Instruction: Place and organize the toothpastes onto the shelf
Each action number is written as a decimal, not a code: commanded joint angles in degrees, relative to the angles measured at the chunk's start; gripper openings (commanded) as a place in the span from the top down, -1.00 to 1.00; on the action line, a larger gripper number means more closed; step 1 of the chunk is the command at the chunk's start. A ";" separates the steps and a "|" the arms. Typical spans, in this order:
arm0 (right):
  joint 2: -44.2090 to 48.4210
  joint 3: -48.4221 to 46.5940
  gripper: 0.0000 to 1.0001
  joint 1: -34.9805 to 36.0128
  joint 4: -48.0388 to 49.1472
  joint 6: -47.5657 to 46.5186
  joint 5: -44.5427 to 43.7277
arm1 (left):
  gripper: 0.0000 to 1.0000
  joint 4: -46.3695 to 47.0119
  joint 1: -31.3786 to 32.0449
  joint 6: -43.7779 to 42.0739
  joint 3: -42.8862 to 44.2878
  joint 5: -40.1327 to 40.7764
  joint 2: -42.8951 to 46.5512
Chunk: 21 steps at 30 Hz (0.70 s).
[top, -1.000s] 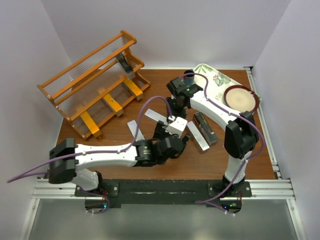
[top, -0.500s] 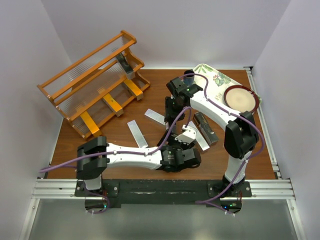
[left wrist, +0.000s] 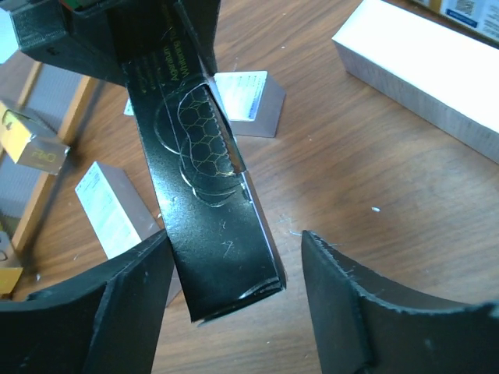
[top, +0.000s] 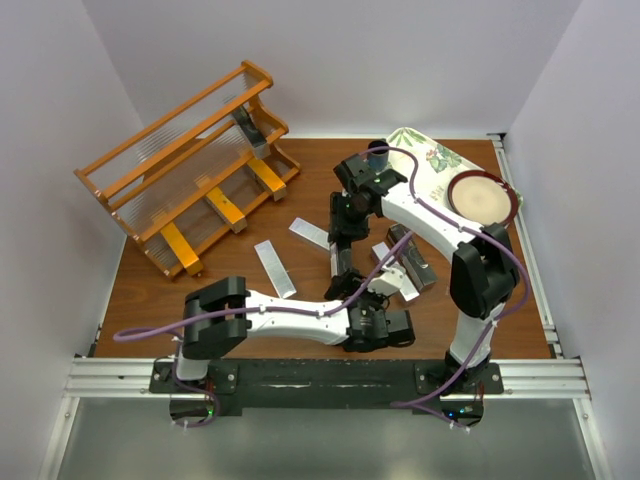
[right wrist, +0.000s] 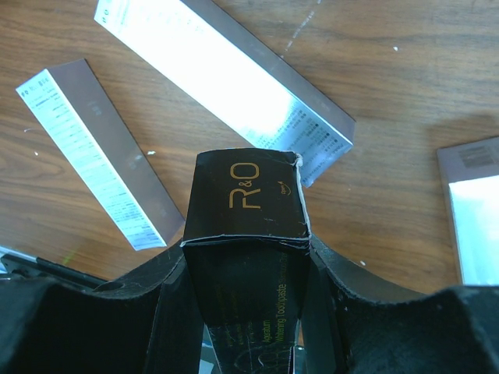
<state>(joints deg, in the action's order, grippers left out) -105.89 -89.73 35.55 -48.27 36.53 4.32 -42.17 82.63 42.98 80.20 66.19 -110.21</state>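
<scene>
Okay so nearest the arm bases, the left gripper point(left wrist: 235, 241) sits low over the brown table point(top: 140, 290) with its jaws roughly half apart, straddling the free end of a black toothpaste carton point(left wrist: 207, 187). In the left wrist view one finger point(left wrist: 117, 312) looks right up against the carton's edge while the other has a clear gap, so it's not clamped on anything. The carton is tilted, and I can't tell if its lower end touches the wood. It's the right gripper point(right wrist: 245, 253) that's actually got it, jaws pinched tight on both long sides, with the gold "R&O" end flap poking out past the fingers. Around it a few silver toothpastes point(top: 274, 268) just lie flat on the table: one off to the left, a second one point(top: 310, 232) a bit further back, and a third one point(left wrist: 421, 70) just right of the left gripper. A dark carton point(top: 412, 255) lies right alongside that third one, on its far-right side. Further back on the left is the orange wooden shelf point(top: 160, 122), set at an angle to the table edge. Three orange-gold cartons point(top: 228, 210) lie crosswise on its bottom step, spaced apart, and one darker carton point(top: 250, 130) sits higher up near the right end. Far right corner has a floral tray point(top: 430, 155) with a red-rimmed plate point(top: 484, 197) at its near end, and a small dark cup point(top: 378, 152) peeks out behind the right arm.
</scene>
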 commanded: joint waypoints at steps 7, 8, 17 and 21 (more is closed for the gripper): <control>4.64 1.31 0.30 -0.39 2.83 3.02 3.07 | -0.10 -9.32 0.43 9.48 5.75 7.72 -3.95; 4.81 1.40 0.28 -0.39 3.09 3.10 3.15 | 0.01 -10.37 0.34 10.45 5.93 8.59 -4.13; 5.78 2.98 -0.33 -0.57 4.68 3.98 3.77 | 0.43 -17.85 0.34 18.26 6.90 10.45 -3.87; 6.13 4.21 -0.57 -0.83 5.99 4.86 3.59 | 0.60 -20.58 0.43 21.09 7.16 10.62 -3.25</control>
<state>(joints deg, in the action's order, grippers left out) -102.65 -86.80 34.98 -44.62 39.83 6.76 -58.57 82.70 57.60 84.90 71.59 -113.80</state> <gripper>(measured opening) 0.753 0.498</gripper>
